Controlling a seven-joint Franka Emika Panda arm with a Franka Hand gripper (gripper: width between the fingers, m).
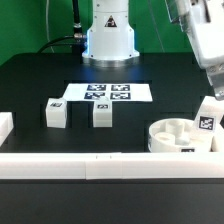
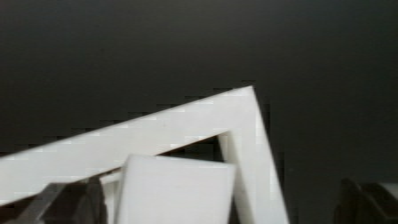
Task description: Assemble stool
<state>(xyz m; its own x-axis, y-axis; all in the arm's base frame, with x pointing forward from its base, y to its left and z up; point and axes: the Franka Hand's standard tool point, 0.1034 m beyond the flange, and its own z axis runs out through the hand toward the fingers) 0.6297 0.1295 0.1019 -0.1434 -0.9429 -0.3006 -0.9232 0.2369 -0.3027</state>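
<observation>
Claw (image 2: 210, 204) open, fingers spread either side of a leg (image 1: 208, 118). It's tilted by the seat (image 1: 176, 138), lower right of the exterior view. Two other legs (image 1: 57, 113) stand mid-table (image 1: 40, 80).

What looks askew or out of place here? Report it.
One leg leans tilted at the rim of the seat disc, at the exterior view's right, while the two legs near the marker board stand squarely. Whether it sits in a socket cannot be told.
</observation>
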